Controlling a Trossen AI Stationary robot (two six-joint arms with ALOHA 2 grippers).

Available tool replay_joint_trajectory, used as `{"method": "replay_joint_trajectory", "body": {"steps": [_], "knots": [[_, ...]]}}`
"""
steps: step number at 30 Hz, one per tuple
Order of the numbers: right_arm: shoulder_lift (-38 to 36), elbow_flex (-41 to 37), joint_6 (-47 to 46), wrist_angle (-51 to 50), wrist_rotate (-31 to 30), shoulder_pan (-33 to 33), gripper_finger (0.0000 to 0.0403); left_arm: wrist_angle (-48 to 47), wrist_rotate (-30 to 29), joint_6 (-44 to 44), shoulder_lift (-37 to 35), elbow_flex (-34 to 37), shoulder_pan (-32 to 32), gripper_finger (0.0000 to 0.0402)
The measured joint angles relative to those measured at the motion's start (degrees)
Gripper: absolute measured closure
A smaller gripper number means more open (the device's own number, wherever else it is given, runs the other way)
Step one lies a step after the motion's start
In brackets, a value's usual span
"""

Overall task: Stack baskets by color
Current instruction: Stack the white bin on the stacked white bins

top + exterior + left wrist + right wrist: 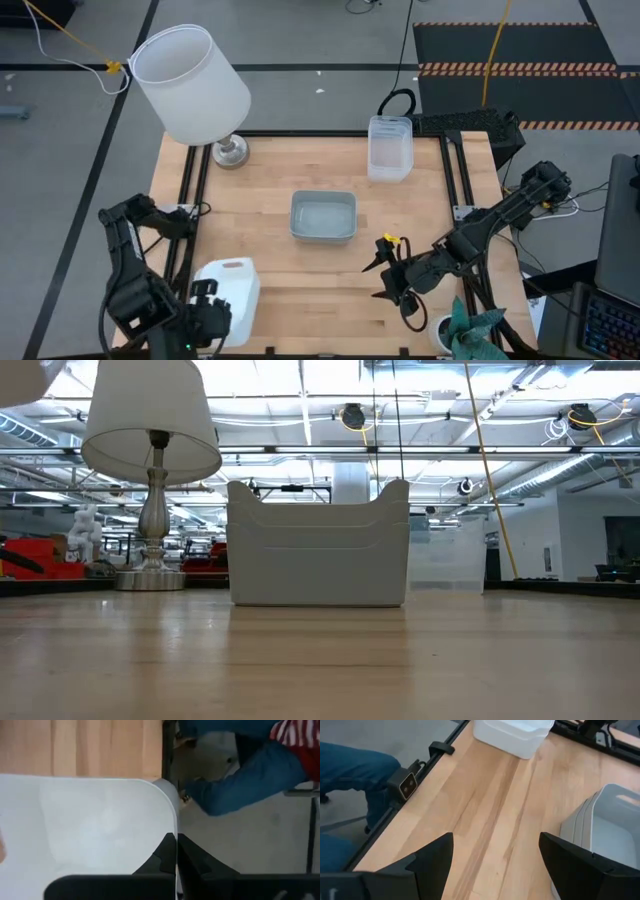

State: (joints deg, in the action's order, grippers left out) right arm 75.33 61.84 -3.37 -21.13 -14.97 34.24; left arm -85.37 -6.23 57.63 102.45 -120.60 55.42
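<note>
High view has the right gripper [385, 277] hanging over the front-right of the bench [270, 180], jaws spread wide with nothing in them, pointing toward the middle. The grey basket stack [323, 216] sits just ahead and to its left, long axis running across the bench, so that arm's clearly the nearer one. The clear stack [390, 147] is at the back edge. The left gripper [205, 312], at the front-left corner, is pinched onto the rim of the white basket [229, 283].

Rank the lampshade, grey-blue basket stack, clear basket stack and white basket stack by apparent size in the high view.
1. lampshade, though raised nearer the camera
2. white basket stack
3. grey-blue basket stack
4. clear basket stack
</note>
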Motion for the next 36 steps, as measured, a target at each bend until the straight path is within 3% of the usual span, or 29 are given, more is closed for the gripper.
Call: {"method": "replay_joint_trajectory", "body": {"steps": [14, 36], "knots": [[-1.9, -0.04, 1.02, -0.26, 0.03, -0.02, 0.0117, -4.7, 2.16, 2.71, 3.95, 0.07, 5.13, 0.0401], [-1.88, -0.04, 1.05, -0.54, 0.23, -0.02, 0.0117, -4.66, 1.92, -1.09, 7.6, 1.27, 6.12, 0.0401]]}}
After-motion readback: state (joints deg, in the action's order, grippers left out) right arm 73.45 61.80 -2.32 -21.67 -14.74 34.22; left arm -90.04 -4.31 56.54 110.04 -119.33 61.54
